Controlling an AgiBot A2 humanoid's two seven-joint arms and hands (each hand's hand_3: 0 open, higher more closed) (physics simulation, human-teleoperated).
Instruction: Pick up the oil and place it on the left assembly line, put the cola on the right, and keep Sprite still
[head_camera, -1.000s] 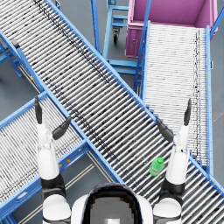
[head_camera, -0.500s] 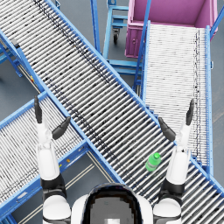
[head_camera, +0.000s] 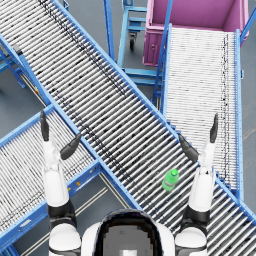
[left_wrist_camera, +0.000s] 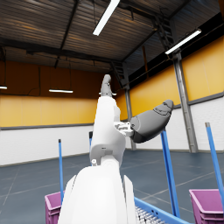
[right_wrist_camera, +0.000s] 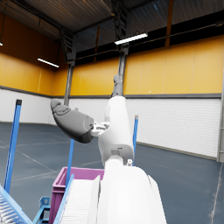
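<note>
Sprite bottle (head_camera: 170, 179), green, sits on the rollers of the middle conveyor (head_camera: 100, 100), close in front of the robot and just beside the right forearm, on its inner side. Nothing touches it. In the head view its long axis runs from lower left to upper right, with the narrower cap end to the upper right. From this steep angle I cannot tell whether it stands upright or lies on the rollers.

Both arms are raised, one on each side of the bottle. The right hand (head_camera: 206, 150) is held up with its fingers (head_camera: 214, 129) straight and pointing away from the robot. Its thumb is spread inward, over the middle conveyor. The fingers are apart and hold nothing. In the right wrist view the same hand (right_wrist_camera: 111, 122) stands out against the hall wall, thumb well out to one side.

The left hand (head_camera: 49, 145) mirrors it, well apart from the bottle. Its fingers (head_camera: 44, 125) are straight, the thumb is spread inward, and it too is empty. It hangs over the left conveyor (head_camera: 20, 170). The left wrist view shows this hand (left_wrist_camera: 118, 124) with the thumb splayed wide.

Farther out, the middle conveyor runs on diagonally to the upper left between blue rails. The right conveyor (head_camera: 200, 85) runs straight away from the robot and ends at a pink bin (head_camera: 195, 15).
</note>
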